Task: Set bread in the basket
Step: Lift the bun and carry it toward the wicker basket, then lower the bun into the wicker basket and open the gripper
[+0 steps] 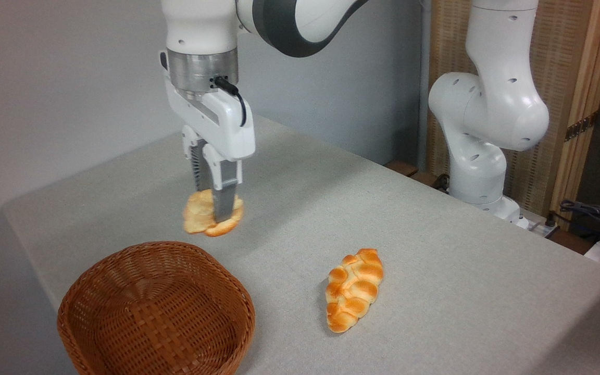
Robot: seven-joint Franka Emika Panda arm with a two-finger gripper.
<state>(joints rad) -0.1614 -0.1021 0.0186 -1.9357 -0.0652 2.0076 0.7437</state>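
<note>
Nearest us, the wicker basket (157, 308) sits at the front-left corner of the table (435, 260), nothing inside it. Just right of it, toward the front edge, lies the braided loaf (355, 289), well apart from the action. Behind the basket's far rim, the gripper (216, 211) has its fingers clamped on the bread (199, 213), the roll hanging in the air above the tabletop.

Soft, even indoor light falls from above on the grey surface (435, 250), with no harsh glare. A faint shadow lies just left of the braided loaf (355, 289). The roll (201, 213) above the loaf's left is smeared by motion blur; the loaf itself is sharp.
</note>
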